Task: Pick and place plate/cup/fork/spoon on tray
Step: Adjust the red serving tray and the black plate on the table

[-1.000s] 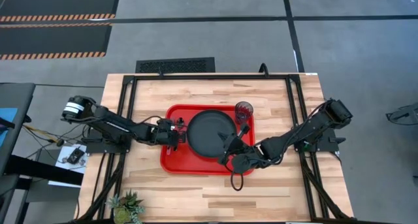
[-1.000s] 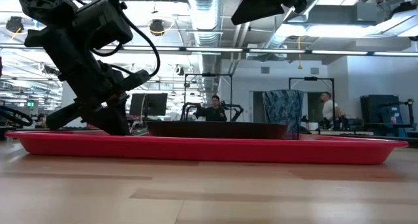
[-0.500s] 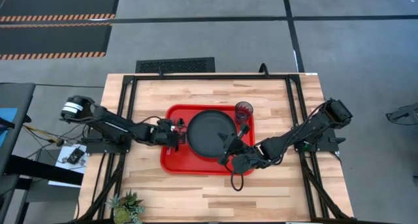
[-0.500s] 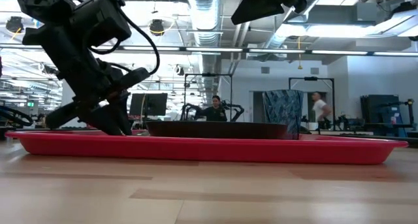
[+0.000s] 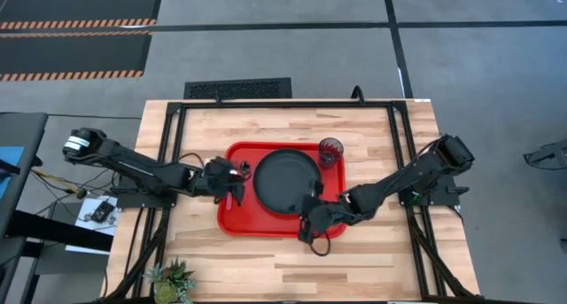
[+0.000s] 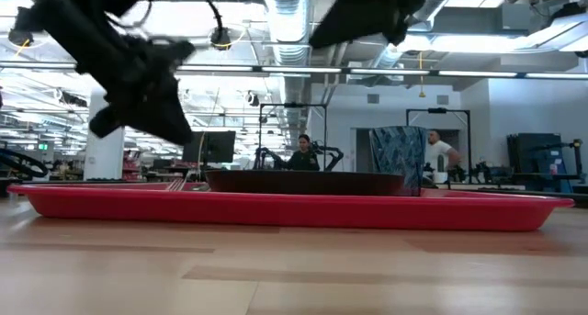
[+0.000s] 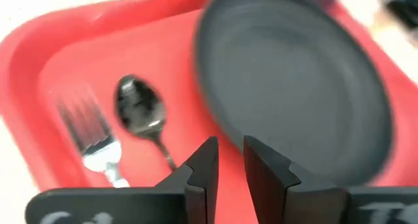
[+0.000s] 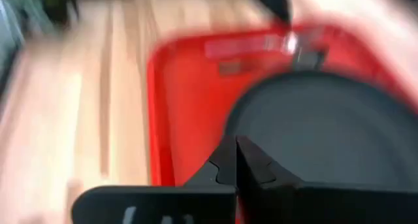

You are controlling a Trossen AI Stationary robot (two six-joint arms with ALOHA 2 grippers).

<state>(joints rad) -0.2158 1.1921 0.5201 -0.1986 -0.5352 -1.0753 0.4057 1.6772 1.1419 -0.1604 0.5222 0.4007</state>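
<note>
The red tray lies mid-table. On it rest the black plate and, at its far right corner, the cup. The left wrist view shows the dark spoon and the fork flat on the tray, side by side to the left of the plate. My left gripper hovers above the tray's left part, slightly open with nothing between its fingers. My right gripper is shut and empty over the tray's near right part.
A small potted plant stands at the table's near left corner. Bare wood lies along the table's near side and to the right of the tray. The low view looks past the tray into a room with people far behind.
My left gripper has opened a little, lifted off the tray's left part, and rolled. The fork's tines now show on the tray. My right gripper has swung from the plate's near rim toward the tray's near edge, staying shut.
</note>
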